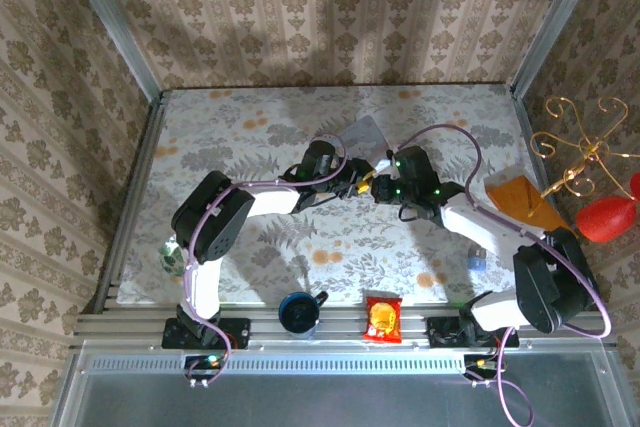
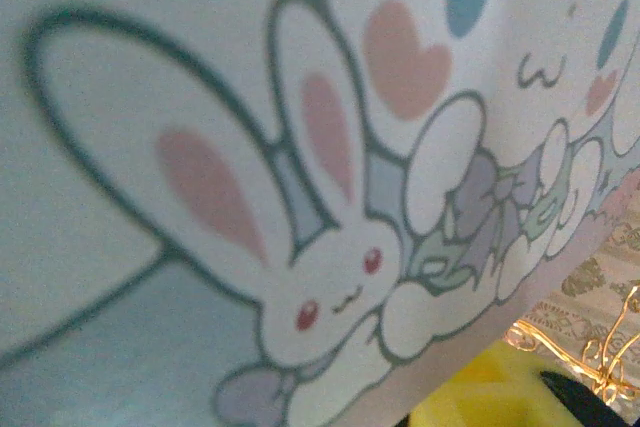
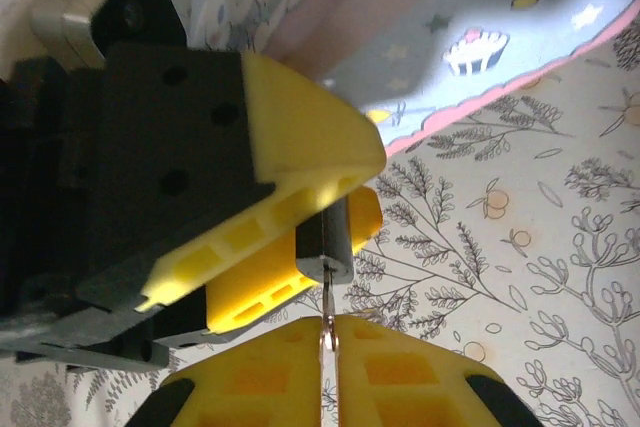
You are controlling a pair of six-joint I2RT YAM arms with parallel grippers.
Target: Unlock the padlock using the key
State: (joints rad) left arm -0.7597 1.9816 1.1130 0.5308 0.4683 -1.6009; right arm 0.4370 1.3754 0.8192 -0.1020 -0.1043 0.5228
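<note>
Right wrist camera looks down along the right gripper (image 3: 330, 332), whose two yellow fingers are pressed together on the key (image 3: 328, 299), a thin strip of metal standing straight up between them. The tip of the key meets the underside of the padlock (image 3: 325, 240), a very small dark body. The padlock is pinched between the yellow fingers of the left gripper (image 3: 345, 202), which reaches in from the left. Both are held above the patterned worktop (image 3: 560, 247).

Behind the padlock lies the tin box (image 3: 480, 7), pale with pastel prints and a pink edge. In the left wrist view its face with a white rabbit and hearts sits very close to the lens. Whether the box is open and what is in it cannot be told.

From the top external camera the two grippers meet near the middle of the worktop, with the tin box just beyond them. At the near edge stands a blue mug (image 1: 298, 312), its inside dark and unreadable. A red snack packet (image 1: 382, 318) lies beside it, apart from it.
</note>
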